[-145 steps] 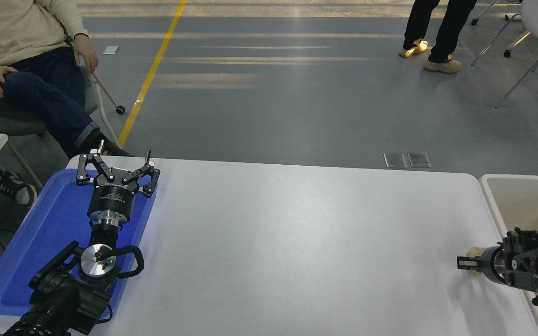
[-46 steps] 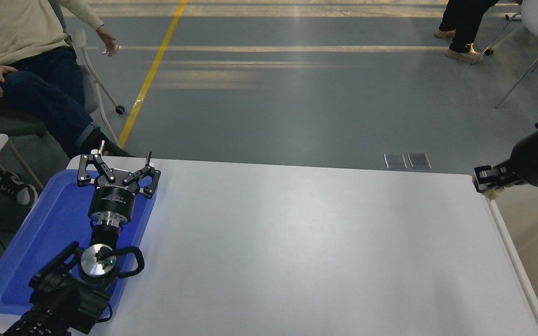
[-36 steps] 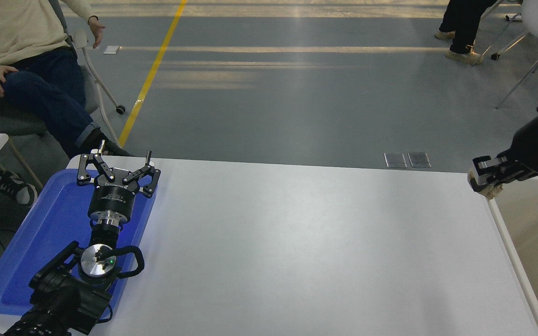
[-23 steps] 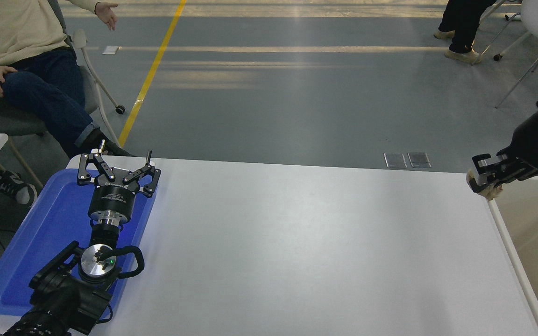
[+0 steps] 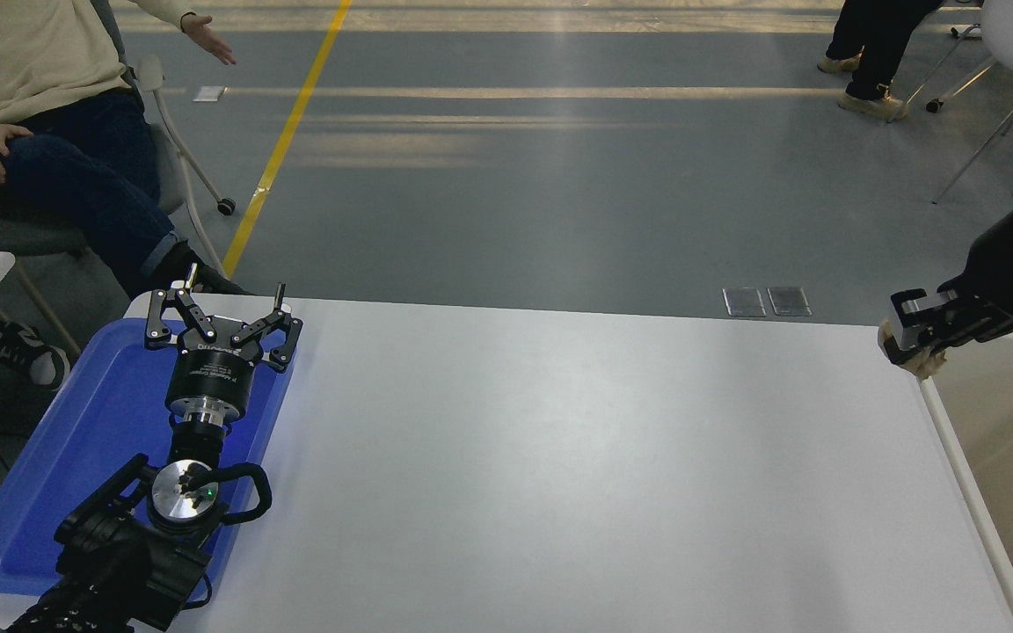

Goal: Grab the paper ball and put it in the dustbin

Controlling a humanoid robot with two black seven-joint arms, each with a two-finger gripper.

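My right gripper (image 5: 907, 338) comes in from the right edge, raised above the table's far right corner, shut on the paper ball (image 5: 918, 362), a beige wad that peeks out below and behind its fingers. The dustbin (image 5: 964, 479), with a pale cream rim and a beige inside, stands off the table's right edge; the gripper hangs over its far left corner. My left gripper (image 5: 223, 318) is parked open over the blue tray at the lower left.
A flat blue tray (image 5: 49, 475) lies on the white table (image 5: 559, 475) at the left. A person sits on a chair (image 5: 40, 229) at the far left. Another person's legs (image 5: 867, 44) and chair legs show at the top right.
Over three seconds my right gripper rose with the paper ball from near the table's front right to its far right corner. In the last half second it has barely moved. The seated person's hand shifted.
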